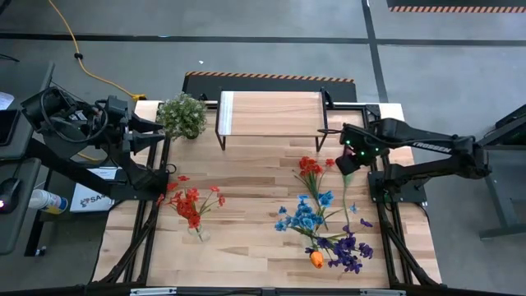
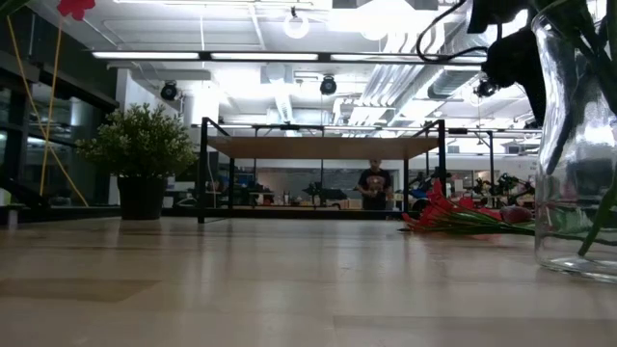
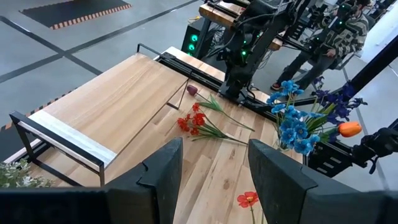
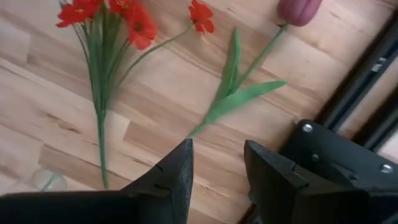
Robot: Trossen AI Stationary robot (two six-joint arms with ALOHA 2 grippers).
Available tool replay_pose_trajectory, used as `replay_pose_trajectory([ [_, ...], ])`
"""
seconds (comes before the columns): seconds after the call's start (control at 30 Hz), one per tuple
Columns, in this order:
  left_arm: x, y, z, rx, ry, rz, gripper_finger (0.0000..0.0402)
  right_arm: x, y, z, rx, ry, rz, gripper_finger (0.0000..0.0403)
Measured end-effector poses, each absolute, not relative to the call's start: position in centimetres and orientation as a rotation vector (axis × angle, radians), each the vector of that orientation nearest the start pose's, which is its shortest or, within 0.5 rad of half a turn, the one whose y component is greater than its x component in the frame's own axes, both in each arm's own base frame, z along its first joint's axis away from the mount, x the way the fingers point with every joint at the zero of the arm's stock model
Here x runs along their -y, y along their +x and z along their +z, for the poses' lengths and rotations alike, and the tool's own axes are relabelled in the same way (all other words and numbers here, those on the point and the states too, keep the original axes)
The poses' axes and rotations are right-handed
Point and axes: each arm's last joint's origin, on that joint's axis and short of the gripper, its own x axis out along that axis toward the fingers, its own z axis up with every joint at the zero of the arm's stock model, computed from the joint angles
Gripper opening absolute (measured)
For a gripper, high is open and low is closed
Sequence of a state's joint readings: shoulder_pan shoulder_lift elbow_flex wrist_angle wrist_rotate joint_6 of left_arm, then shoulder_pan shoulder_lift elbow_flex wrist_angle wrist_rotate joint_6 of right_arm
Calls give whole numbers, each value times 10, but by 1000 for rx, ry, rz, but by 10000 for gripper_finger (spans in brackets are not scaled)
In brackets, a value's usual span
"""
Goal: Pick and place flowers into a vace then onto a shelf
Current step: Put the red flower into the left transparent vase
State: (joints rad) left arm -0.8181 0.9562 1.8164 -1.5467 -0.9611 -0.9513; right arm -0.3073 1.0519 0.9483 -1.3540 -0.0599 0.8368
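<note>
**Both tools part open and empty; flowers on bench, shelf bare**

High view: The right tool hangs over the bench just off the shelf's right end, above a dark red tulip whose stem is barely traceable here. The left tool waits at the bench's left edge beside the potted plant. Red flowers stand in a glass vase at left; blue, purple and orange blooms sit at right. White lettering on the right arm seems to read "TROSSEN"; the box label beside the bench is cut off.

Low view: The vase is cropped by the frame edge. Loose red flowers lie flat under the shelf line.

Left wrist view: Fingers stand moderately apart, nothing between them.

Right wrist view: Fingers stand apart, gripping nothing, above the tulip, whose bloom is partly cut off.
</note>
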Motion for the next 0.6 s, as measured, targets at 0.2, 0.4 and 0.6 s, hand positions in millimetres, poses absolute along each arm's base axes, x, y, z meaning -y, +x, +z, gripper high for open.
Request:
replay_pose_trajectory([
  [0.2,18,50,491,-320,-401,319,216,44,147,259,-1267,962,-784,137],
  [0.4,18,50,491,-320,-401,319,216,44,146,249,-1275,982,-811,167],
  [0.6,18,50,491,-320,-401,319,216,45,144,240,-1280,969,-872,193],
])
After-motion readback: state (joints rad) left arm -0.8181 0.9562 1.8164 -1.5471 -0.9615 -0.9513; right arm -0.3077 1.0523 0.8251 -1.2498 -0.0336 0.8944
